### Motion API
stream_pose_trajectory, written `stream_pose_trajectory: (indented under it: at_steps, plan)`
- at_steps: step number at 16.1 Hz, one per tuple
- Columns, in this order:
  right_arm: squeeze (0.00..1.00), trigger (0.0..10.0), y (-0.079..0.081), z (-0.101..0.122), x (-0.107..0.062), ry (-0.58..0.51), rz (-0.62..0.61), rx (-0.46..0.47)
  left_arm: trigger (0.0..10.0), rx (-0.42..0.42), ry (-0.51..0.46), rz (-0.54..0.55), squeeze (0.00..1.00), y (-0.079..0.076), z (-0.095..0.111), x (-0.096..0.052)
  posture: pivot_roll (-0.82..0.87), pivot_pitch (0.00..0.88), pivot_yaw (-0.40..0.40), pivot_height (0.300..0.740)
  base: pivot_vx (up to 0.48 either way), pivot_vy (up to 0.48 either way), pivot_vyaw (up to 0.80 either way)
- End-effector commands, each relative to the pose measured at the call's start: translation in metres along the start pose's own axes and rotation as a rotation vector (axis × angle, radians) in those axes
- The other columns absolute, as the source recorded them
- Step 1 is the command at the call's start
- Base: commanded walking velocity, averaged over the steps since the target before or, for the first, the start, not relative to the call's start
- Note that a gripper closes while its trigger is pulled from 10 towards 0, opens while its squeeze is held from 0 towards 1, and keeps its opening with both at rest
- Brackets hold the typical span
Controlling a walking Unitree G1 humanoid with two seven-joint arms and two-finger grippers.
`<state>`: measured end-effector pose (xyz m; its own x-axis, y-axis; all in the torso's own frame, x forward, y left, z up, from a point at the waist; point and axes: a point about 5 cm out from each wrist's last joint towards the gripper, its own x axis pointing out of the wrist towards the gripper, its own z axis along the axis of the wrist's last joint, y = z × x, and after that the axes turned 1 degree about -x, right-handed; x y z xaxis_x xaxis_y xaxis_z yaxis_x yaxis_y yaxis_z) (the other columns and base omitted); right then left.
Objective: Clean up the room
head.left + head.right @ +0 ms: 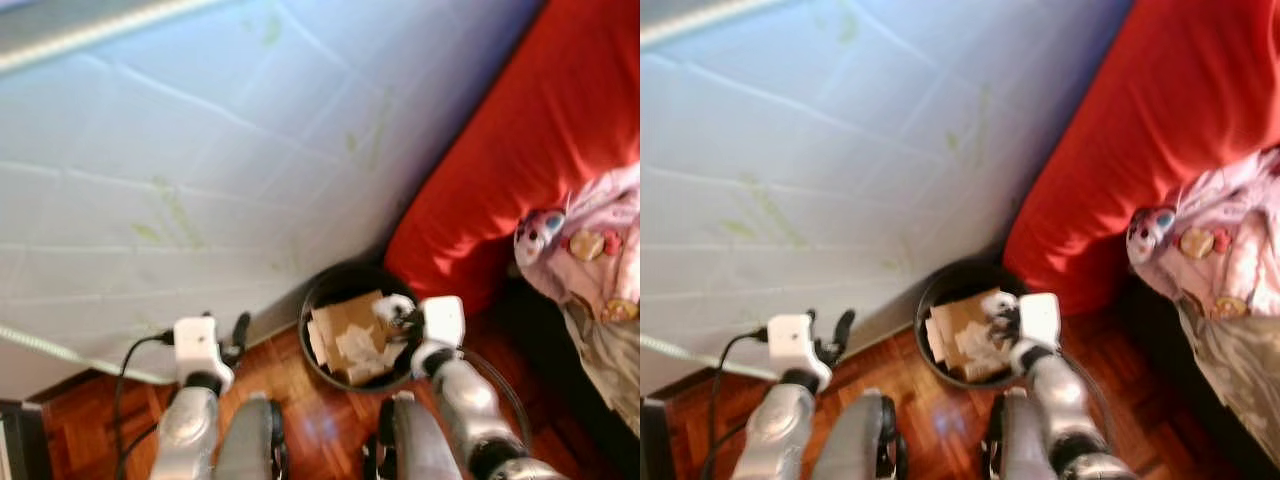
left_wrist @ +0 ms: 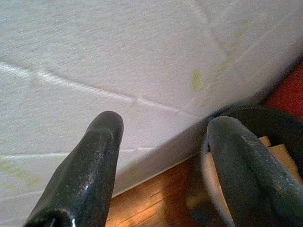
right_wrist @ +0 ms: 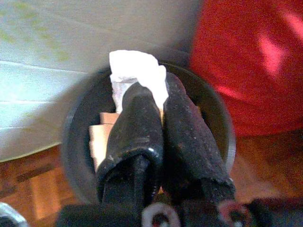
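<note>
We see a pale blue quilted mattress (image 1: 200, 150) with faint green marks spreading across most of the scene, tilted against a red sofa cushion (image 1: 520, 150) on our right. A pink garment with cartoon patches (image 1: 590, 250) lies at the cushion's lower right edge. Below them is a reddish parquet floor (image 1: 320, 420).

A round black waste bin (image 1: 312, 300) stands on the floor in the corner where mattress and cushion meet, holding pieces of brown cardboard (image 1: 345, 320) and pale paper.

Our right gripper (image 3: 158, 101) hangs directly over the bin's opening, fingers pressed together and pinching a crumpled white tissue (image 3: 137, 71), which sticks out beyond the fingertips above the cardboard.

Our left gripper (image 2: 163, 127) is held beside the bin, near the mattress edge, its two fingers spread apart with nothing between them. A black cable (image 1: 125, 380) trails from the left wrist.
</note>
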<state>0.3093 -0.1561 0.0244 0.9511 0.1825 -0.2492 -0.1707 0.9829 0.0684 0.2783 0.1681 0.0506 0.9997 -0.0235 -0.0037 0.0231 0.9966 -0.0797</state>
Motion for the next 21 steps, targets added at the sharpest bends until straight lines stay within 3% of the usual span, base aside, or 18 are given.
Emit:
stream_pose_trajectory:
  at_steps: [1,4,7,15,16,17,21]
  plan:
    - [0.00,10.0,-0.001,-0.012,-0.003,0.071,-0.009,0.019,10.0,-0.011,0.051,0.012,0.00,0.003,-0.010,-0.009,0.00,0.336,-0.036,0.634,0.000,0.000,0.00]
    - [0.00,10.0,-0.004,0.008,0.010,0.079,-0.006,0.014,10.0,0.002,0.025,0.006,0.00,0.004,-0.001,-0.010,0.04,0.369,-0.037,0.634,0.000,0.000,0.00]
    - [0.00,10.0,0.003,0.031,0.025,0.081,0.022,-0.031,10.0,0.017,0.021,0.005,0.00,0.003,0.005,-0.014,0.08,0.409,-0.034,0.634,0.000,0.000,0.00]
    - [0.00,10.0,0.021,0.037,0.033,0.127,0.090,-0.097,10.0,0.017,0.059,0.026,0.00,-0.005,0.004,-0.043,0.14,0.479,-0.036,0.634,0.000,0.000,0.00]
    - [0.74,10.0,0.022,0.039,0.034,0.122,0.088,-0.104,10.0,0.014,0.064,0.027,0.00,-0.006,0.005,-0.045,0.15,0.484,-0.037,0.634,0.000,0.000,0.00]
    - [1.00,10.0,0.022,0.040,0.035,0.117,0.084,-0.100,10.0,0.013,0.067,0.027,0.00,-0.007,0.006,-0.047,0.15,0.487,-0.038,0.634,0.000,0.000,0.00]
    - [1.00,10.0,0.026,0.047,0.038,0.101,0.079,-0.110,10.0,0.008,0.080,0.035,0.00,-0.006,0.006,-0.050,0.15,0.497,-0.044,0.634,0.000,0.000,0.00]
